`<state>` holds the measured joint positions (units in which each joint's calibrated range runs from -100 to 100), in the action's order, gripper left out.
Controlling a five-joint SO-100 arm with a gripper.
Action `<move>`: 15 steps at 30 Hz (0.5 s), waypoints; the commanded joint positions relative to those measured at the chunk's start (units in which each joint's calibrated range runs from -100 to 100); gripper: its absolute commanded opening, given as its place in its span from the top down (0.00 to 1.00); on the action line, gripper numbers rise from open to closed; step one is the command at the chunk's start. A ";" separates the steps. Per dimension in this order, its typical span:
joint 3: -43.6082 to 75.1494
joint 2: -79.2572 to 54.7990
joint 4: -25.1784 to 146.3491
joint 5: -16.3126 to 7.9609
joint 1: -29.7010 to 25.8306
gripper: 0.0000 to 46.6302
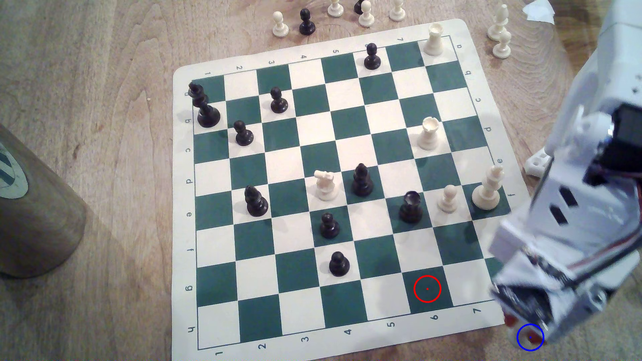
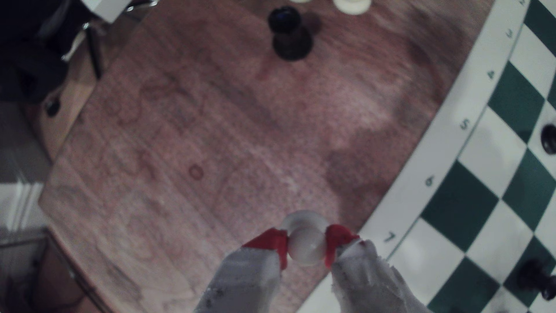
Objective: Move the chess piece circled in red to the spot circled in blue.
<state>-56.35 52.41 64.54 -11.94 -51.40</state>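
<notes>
In the wrist view, a small cream-white pawn [image 2: 305,244] is pinched at its ball head between two red-tipped fingers [image 2: 270,242], so my gripper [image 2: 306,249] is shut on it. The pawn hangs over bare wood just off the chessboard's white border [image 2: 400,192], near the numeral 7. In the exterior view my gripper [image 1: 523,329] is low at the board's near right corner, with a red fingertip inside the blue ring [image 1: 524,343]. The arm hides the pawn there. The red ring [image 1: 427,288] marks a bare green square.
Black and cream pieces stand across the board [image 1: 347,322]. A black piece [image 2: 290,36] stands on the wood ahead of the gripper. More captured pieces [image 1: 305,22] line the far table. A brown cylinder [image 1: 31,208] sits at the exterior view's left. The table edge [image 2: 51,168] is close by.
</notes>
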 commanded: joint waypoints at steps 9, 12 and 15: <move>-4.67 -8.10 -10.41 -0.05 -4.02 1.00; -5.75 -8.35 -10.73 0.10 -4.56 1.00; -7.93 -9.20 -12.04 -0.24 -5.89 1.00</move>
<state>-63.76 44.03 54.18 -11.94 -55.90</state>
